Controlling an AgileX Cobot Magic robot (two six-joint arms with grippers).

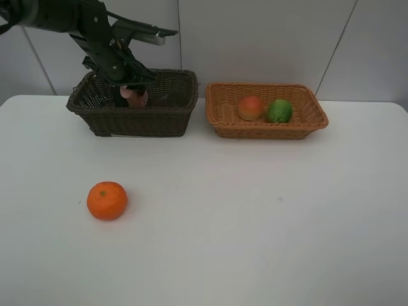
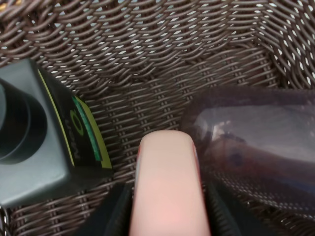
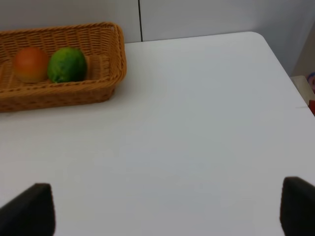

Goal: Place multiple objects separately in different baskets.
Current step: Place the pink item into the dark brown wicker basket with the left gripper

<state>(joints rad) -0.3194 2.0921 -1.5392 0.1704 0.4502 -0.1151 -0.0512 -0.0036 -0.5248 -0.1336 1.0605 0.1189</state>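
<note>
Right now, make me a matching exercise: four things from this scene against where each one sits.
Things:
1. orange
2. green fruit
3. pink bottle
4. dark green bottle

Places:
A. in the tan basket
B. between the left claw's fingers
C. alone on the white table
D. lying in the dark basket, not held

Pairs: 1-C, 2-A, 3-B, 4-D
</note>
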